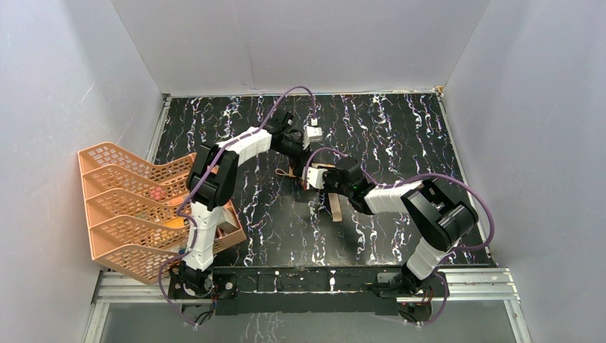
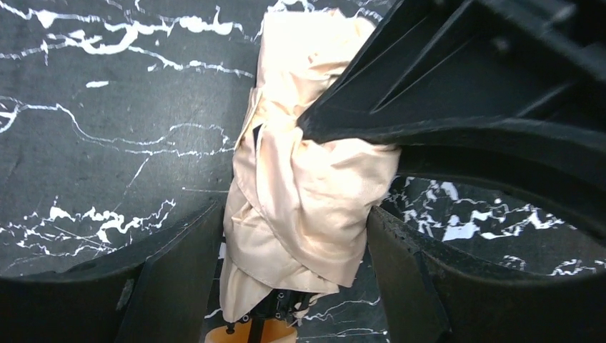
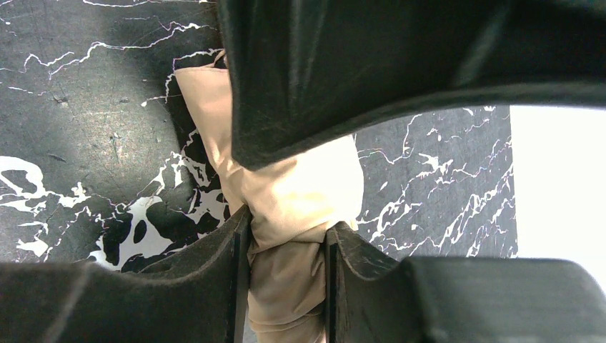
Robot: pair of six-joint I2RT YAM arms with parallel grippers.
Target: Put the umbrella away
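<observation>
The umbrella [image 2: 307, 179] is folded into a tan bundle, with black rib ends and its small tan handle [image 2: 261, 333] at the near end. It lies on the black marble table [image 1: 400, 136] between the two arms, and a tan end [image 1: 334, 206] shows from above. My left gripper [image 2: 293, 212] is open. Its fingers [image 2: 179, 271] flank the loose canopy without squeezing it. My right gripper [image 3: 289, 221] is shut on the umbrella [image 3: 300, 186], pinching the cloth tight. The black shape across the upper right of the left wrist view is the right gripper's finger [image 2: 443, 93].
An orange mesh tray rack [image 1: 136, 214] stands at the table's left edge, beside the left arm's base. White walls close in the table at the back and on both sides. Purple cables loop over both arms.
</observation>
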